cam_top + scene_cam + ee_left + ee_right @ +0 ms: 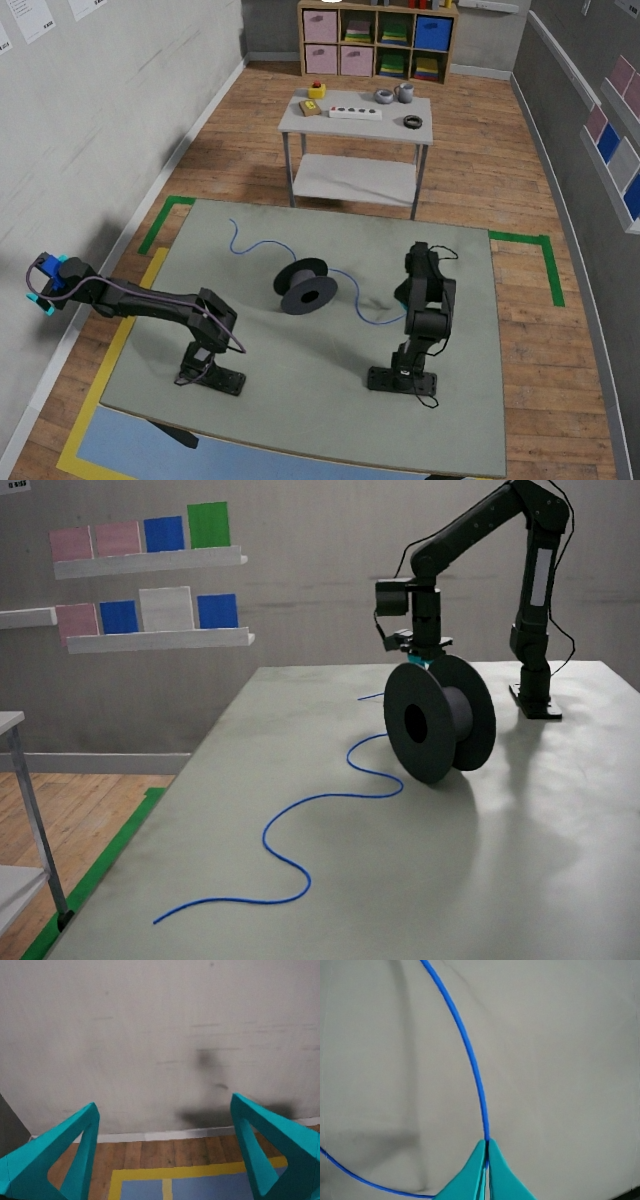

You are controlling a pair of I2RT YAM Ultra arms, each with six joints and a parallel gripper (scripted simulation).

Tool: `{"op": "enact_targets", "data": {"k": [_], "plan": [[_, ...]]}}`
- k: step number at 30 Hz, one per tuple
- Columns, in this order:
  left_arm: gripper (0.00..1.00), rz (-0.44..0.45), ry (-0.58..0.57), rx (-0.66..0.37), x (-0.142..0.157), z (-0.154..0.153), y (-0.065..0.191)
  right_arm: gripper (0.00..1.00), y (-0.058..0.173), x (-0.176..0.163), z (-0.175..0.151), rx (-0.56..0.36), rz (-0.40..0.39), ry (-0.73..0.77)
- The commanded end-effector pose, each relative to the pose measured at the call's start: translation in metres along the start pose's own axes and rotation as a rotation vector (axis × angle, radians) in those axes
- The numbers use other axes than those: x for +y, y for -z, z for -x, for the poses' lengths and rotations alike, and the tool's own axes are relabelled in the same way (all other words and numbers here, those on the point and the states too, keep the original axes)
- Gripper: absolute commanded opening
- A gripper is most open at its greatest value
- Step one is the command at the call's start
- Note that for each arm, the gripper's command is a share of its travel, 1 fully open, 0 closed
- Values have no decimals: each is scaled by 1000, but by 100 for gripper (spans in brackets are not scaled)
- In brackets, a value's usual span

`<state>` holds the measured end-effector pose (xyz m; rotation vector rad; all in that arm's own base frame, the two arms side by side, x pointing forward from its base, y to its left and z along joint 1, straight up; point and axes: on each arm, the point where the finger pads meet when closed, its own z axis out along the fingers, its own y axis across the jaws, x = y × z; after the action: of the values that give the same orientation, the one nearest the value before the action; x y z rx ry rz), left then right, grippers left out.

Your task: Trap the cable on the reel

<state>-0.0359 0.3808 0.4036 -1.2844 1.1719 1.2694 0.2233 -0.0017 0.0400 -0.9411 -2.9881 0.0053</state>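
Observation:
A black reel (305, 285) (439, 717) stands on its rims in the middle of the grey table (310, 408) (465, 872). A thin blue cable (258, 242) (289, 810) (463, 1034) snakes across the table, passing behind the reel. My right gripper (405, 308) (421, 661) (487, 1147) points down beside the reel and is shut on the cable near one end, holding that end a little above the table. My left gripper (43, 281) (163, 1104) is open and empty, stretched out past the table's edge toward the wall, far from the reel and cable.
A small side table (361, 131) with a power strip, cups and boxes stands beyond the far edge. A cubby shelf (377, 7) is against the back wall. Both arm bases sit near the front of the table.

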Motion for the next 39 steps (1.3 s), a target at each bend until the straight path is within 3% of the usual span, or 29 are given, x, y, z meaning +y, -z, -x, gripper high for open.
{"op": "enact_targets", "data": {"k": [1,24,32,36,39], "plan": [[100,8,-5,2,2,-3,0,0,1,3,0,-6,9,-2],[100,8,-5,2,2,-3,0,0,17,6,7,-58,13,66],[100,8,-5,2,2,-3,0,0,29,5,8,-105,1,193],[100,8,-5,2,2,-3,0,0,28,-4,-2,-118,-31,333],[100,8,-5,2,2,-3,0,0,43,-1,3,-185,-31,461]]}}
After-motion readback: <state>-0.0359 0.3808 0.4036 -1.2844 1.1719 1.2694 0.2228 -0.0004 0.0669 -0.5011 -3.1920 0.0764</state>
